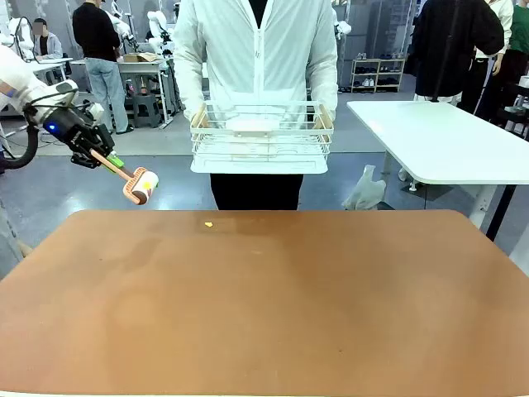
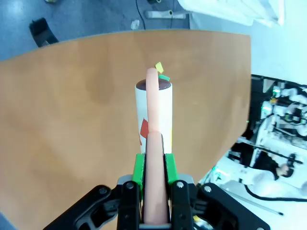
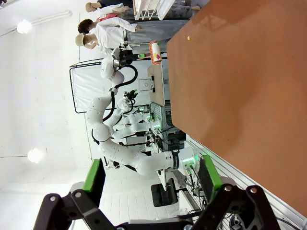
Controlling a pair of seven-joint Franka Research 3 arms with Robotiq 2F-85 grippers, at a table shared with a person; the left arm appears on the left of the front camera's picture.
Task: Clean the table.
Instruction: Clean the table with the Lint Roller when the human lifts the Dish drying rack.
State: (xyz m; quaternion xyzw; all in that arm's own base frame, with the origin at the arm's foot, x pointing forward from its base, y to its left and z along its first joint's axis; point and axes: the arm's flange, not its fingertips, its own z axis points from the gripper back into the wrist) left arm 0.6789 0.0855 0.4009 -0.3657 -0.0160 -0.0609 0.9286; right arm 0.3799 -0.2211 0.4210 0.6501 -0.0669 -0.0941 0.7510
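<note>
Table (image 1: 264,306) fills the foreground w/ a yellow scrap (image 1: 207,223) near its far edge; left gripper (image 1: 107,159), clamped on lint roller (image 1: 142,185) handle, hangs off far-left corner, prob. to roll it up; right gripper (image 3: 151,176) spread, empty.

On table (image 1: 264,314) a scrap (image 1: 207,223) near far edge, basket (image 1: 261,132) behind, roller (image 1: 140,185) far left

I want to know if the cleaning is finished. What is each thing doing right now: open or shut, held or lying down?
left gripper: shut on the lint roller's handle.
lint roller: held in the air, off the table, coloured scraps stuck on it.
right gripper: open, holding nothing.
table: one small yellow scrap lies near its far edge.
wire basket: held up in both hands by the person, beyond the table.
</note>
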